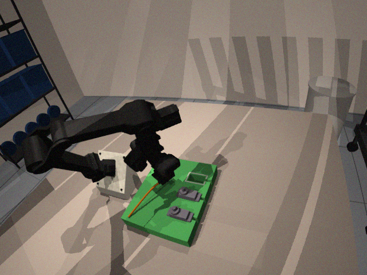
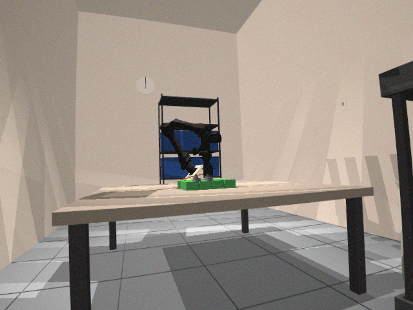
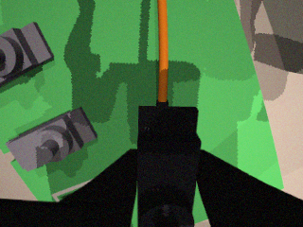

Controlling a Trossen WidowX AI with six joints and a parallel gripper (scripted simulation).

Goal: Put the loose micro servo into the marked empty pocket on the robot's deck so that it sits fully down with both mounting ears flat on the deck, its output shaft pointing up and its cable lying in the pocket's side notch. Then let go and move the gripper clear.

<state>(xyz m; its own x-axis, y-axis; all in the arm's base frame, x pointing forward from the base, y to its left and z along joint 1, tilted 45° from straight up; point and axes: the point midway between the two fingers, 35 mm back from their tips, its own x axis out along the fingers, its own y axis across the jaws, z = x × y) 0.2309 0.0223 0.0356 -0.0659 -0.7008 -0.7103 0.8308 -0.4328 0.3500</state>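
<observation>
Green deck [image 1: 166, 224]: flat rectangular slab w/ matte plastic look, lying on the pale wood-tone tabletop [image 1: 266, 183]. Three servo spots run in a row along one long side of the deck. The marked pocket [image 1: 196, 177], at the end of that row, is a rectangular recess w/ a light outline; nothing in it. Next along the row sits the middle servo [image 1: 189, 194], grey, boxy, w/ flat ears and a round stepped hub on top; the end servo [image 1: 180, 213] has the same shape and sits beyond it, farthest from the pocket.

Loose micro servo [image 3: 167, 137]: dark rectangular block, clamped in the pincer [image 1: 163, 176], held over the deck on the side of the pocket away from the deck's edge, near but not over it. From the top view the body is hidden under the pincer head; the wrist view shows it square-edged between the two black fingers. Its cable [image 1: 143, 199] is thin, orange and slightly curved, trailing from the servo across the deck toward the corner farthest from the pocket.

Arm: black, blocky, matte. Base plate [image 1: 118, 177] is pale w/ corner screws, just beside the deck. No readable writing anywhere.

Bkgd: black wire shelf [image 1: 18, 74] w/ blue bins [image 1: 26, 85]; contents not visible.
</observation>
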